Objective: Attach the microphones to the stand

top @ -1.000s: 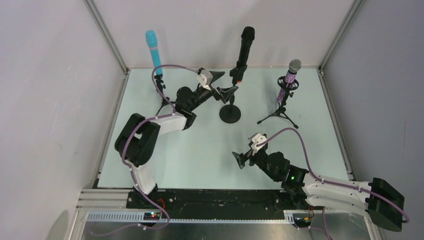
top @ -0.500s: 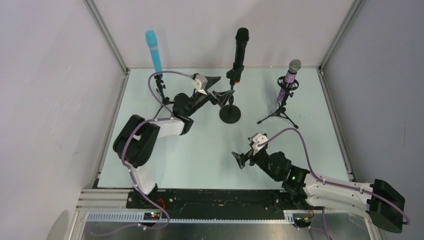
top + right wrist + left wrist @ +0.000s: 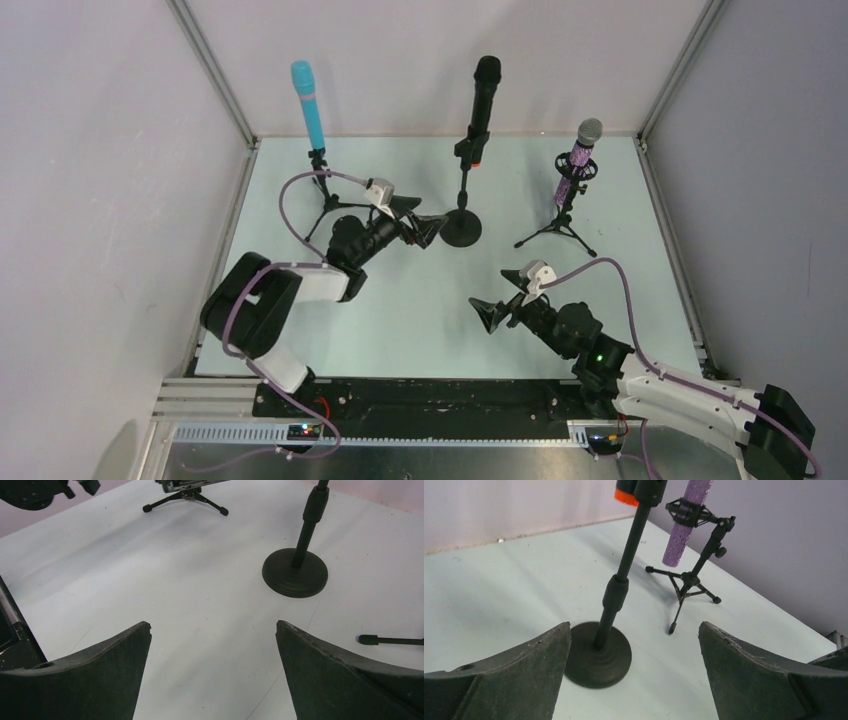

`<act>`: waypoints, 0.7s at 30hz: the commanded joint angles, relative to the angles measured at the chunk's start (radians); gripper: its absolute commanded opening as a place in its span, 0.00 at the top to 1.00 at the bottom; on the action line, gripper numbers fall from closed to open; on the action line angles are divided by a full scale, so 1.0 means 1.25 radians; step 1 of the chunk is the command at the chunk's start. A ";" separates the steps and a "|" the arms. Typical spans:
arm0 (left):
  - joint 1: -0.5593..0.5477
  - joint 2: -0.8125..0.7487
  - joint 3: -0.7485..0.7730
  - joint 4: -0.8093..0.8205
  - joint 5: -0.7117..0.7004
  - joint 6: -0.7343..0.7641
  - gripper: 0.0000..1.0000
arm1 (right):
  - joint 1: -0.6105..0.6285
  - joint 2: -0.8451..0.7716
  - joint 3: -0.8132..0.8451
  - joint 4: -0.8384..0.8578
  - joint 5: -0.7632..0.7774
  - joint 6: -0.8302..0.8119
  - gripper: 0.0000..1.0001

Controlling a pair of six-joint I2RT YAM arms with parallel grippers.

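Observation:
The light blue microphone (image 3: 308, 104) stands in a small tripod stand (image 3: 324, 195) at the back left. The black microphone (image 3: 482, 100) with the orange end (image 3: 626, 496) sits in the round-base stand (image 3: 461, 226) in the middle; its base shows in the left wrist view (image 3: 598, 653). The purple glitter microphone (image 3: 580, 158) sits in a tripod stand (image 3: 560, 225) at the back right, also in the left wrist view (image 3: 684, 525). My left gripper (image 3: 427, 224) is open and empty, just left of the round base. My right gripper (image 3: 500, 305) is open and empty over the near table.
The pale green table (image 3: 420, 300) is walled by a metal frame and grey panels on three sides. The round base (image 3: 295, 573) and tripod legs (image 3: 185, 499) show in the right wrist view. A tripod foot (image 3: 390, 640) lies at its right edge.
My left gripper has moved away from the black microphone's stand, drawn back towards the near side and dropped low. The black microphone now stands more upright. My right gripper has risen slightly.

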 commanded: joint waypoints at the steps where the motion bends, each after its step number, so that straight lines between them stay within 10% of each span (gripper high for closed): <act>1: 0.005 -0.124 -0.024 -0.120 -0.054 0.020 0.00 | -0.019 -0.019 -0.011 0.032 -0.051 0.042 0.01; 7: 0.004 -0.259 0.030 -0.527 -0.121 0.088 0.00 | -0.034 -0.015 -0.017 0.057 -0.068 0.080 0.01; 21: -0.003 -0.640 -0.123 -0.676 -0.489 0.309 0.00 | -0.113 -0.017 0.029 0.023 -0.068 0.071 0.01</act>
